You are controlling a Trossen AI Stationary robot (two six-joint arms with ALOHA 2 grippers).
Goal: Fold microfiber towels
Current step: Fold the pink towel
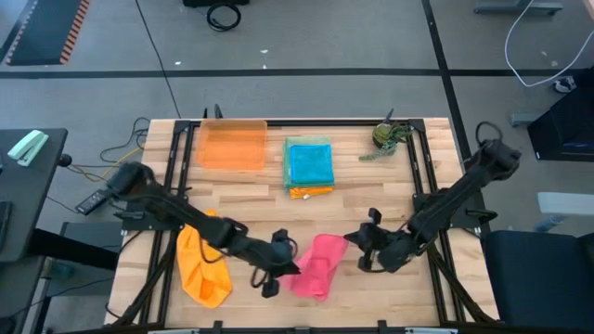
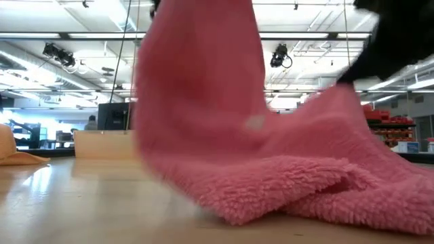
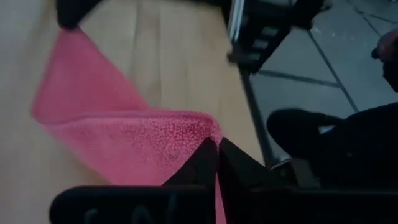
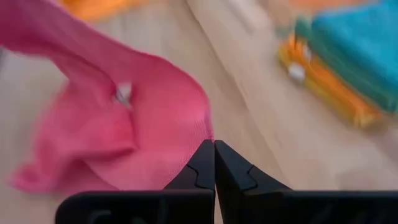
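A pink microfiber towel (image 1: pixel 316 264) lies near the table's front edge, partly raised between my two grippers. My left gripper (image 1: pixel 283 263) is shut at its left side and my right gripper (image 1: pixel 357 239) is shut at its right far corner. The towel's white tag (image 4: pixel 122 93) shows in the right wrist view. In the low view the towel (image 2: pixel 224 135) rises high on the left and lower on the right, while its lower folds rest on the wood. A crumpled orange towel (image 1: pixel 202 267) lies under my left arm. My left gripper pinches the pink towel's edge (image 3: pixel 202 130) between its two shut fingers, slanting down from the table's left. That side is lifted and the towel hangs below it, its lower part (image 2: pixel 285 190) on the table. One layer or several, I cannot tell. My right gripper pinches the pink towel's edge (image 4: pixel 200 134) at its right far corner between its two shut fingers, slanting down from the table's right. This end is raised a little, and the cloth sags slack toward the other gripper.
A stack of folded towels (image 1: pixel 309 167), teal on top, sits at the middle back. A translucent orange tray (image 1: pixel 232 145) stands to its left. A small green object (image 1: pixel 385 137) lies at the back right. Bare wood shows between the stack and the pink towel.
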